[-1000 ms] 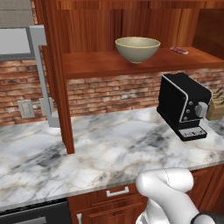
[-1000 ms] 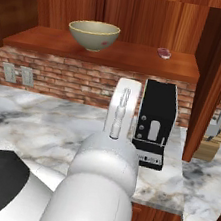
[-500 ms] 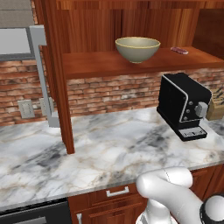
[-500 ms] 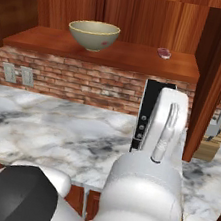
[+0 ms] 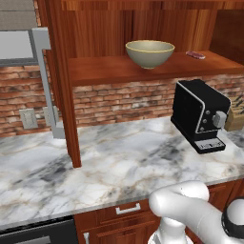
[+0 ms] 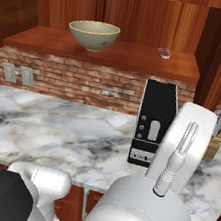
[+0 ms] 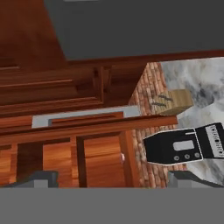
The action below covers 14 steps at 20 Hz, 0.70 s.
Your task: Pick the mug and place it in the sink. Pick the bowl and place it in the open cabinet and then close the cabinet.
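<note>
The olive-beige bowl (image 5: 149, 52) (image 6: 94, 34) stands upright on the inner shelf of the open reddish-brown wall cabinet (image 5: 119, 71) (image 6: 121, 56). Its left door (image 5: 62, 90) swings out over the counter, with a silver bar handle (image 5: 44, 81). In the hand view my gripper (image 7: 114, 181) is open, its fingertips (image 7: 41, 179) far apart with nothing between them. It faces a wooden cabinet door with a silver bar handle (image 7: 87, 115), well short of it. My white arm (image 6: 176, 153) rises at the right, in front of the coffee machine. The mug and the sink are out of view.
A black coffee machine (image 5: 198, 114) (image 6: 153, 122) (image 7: 183, 146) stands on the marble counter (image 5: 114, 162) under the shelf. A knife block (image 5: 236, 119) (image 7: 175, 100) sits to its right. A small pinkish object (image 5: 195, 55) (image 6: 163, 52) lies on the shelf. Low drawers (image 5: 128, 209) front the counter.
My arm has swung to the right across the right base view, now in front of the coffee machine. The bowl and the cabinet door have stayed put, and the gripper stays open.
</note>
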Available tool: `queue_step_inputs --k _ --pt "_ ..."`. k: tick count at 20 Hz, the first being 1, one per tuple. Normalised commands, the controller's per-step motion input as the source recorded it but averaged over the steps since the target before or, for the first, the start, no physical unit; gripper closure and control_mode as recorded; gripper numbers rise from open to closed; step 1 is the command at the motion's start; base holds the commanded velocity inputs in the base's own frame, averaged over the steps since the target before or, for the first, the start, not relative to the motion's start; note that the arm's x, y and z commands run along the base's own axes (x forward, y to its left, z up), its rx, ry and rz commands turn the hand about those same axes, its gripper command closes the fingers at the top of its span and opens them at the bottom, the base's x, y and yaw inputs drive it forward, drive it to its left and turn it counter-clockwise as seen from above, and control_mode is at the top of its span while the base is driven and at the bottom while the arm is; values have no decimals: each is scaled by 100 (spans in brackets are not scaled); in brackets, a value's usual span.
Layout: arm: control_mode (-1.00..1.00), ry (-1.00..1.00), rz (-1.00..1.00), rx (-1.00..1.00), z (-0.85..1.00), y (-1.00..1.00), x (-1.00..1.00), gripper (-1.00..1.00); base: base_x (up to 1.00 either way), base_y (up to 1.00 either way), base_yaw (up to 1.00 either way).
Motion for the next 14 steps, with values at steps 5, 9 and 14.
queue_step_inputs --k 5,9,14 --pt "-100 -1 -23 0 3 -1 -5 -100 0 0 0" --pt "-100 1 -4 0 3 -4 4 -100 0 0 0" --pt "-100 3 0 5 0 -14 13 -100 0 0 0"
